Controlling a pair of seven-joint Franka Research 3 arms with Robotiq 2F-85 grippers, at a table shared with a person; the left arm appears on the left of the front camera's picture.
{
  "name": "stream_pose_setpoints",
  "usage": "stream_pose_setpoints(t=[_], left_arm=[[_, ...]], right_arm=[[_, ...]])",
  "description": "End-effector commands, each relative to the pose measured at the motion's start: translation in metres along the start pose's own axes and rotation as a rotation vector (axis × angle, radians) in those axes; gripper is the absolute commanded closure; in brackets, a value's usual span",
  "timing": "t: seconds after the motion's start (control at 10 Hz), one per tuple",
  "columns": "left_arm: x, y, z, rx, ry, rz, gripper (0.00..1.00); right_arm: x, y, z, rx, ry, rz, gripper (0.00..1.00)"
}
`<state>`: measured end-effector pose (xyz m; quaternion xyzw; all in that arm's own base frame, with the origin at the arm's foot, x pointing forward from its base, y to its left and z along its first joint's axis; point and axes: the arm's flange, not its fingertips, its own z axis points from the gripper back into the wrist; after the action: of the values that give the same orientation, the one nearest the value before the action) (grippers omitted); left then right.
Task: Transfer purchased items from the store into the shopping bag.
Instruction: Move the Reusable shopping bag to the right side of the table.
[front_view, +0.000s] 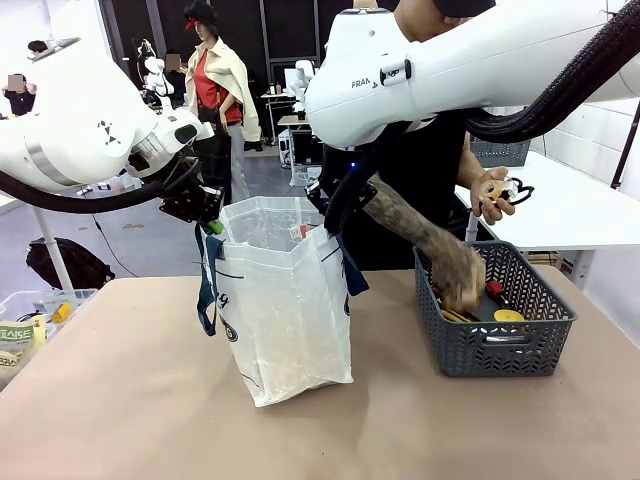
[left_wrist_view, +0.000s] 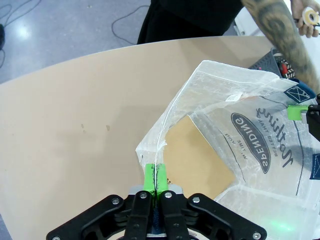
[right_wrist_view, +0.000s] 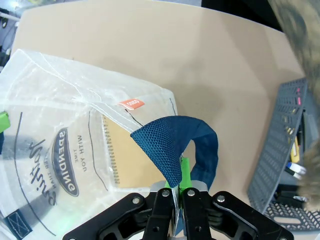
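Pinching opposite rims of the translucent whitish plastic shopping bag, the left gripper and right gripper are both clamped tight, holding it upright and open on the tan table. A brown spiral-bound notebook lies inside. Near the bag, a person's hand reaches into the dark grey slotted plastic basket among small yellow and red items.

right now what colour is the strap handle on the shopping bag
Navy blue; the strap handle shows best in the right wrist view.
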<state>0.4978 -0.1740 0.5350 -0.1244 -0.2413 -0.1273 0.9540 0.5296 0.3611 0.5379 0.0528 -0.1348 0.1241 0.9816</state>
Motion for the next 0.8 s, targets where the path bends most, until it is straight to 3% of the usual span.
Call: stream_pose_setpoints(t=[0.0,0.7], left_arm=[[-0.0016,0.0008,0.003,-0.009,-0.005,0.016,1.0],[-0.0016,0.0008,0.003,-0.009,-0.005,0.016,1.0]], right_arm=[[0.0001,-0.0022,0.0015,0.021,0.007,0.008,1.0],[0.0001,-0.0022,0.0015,0.021,0.007,0.008,1.0]])
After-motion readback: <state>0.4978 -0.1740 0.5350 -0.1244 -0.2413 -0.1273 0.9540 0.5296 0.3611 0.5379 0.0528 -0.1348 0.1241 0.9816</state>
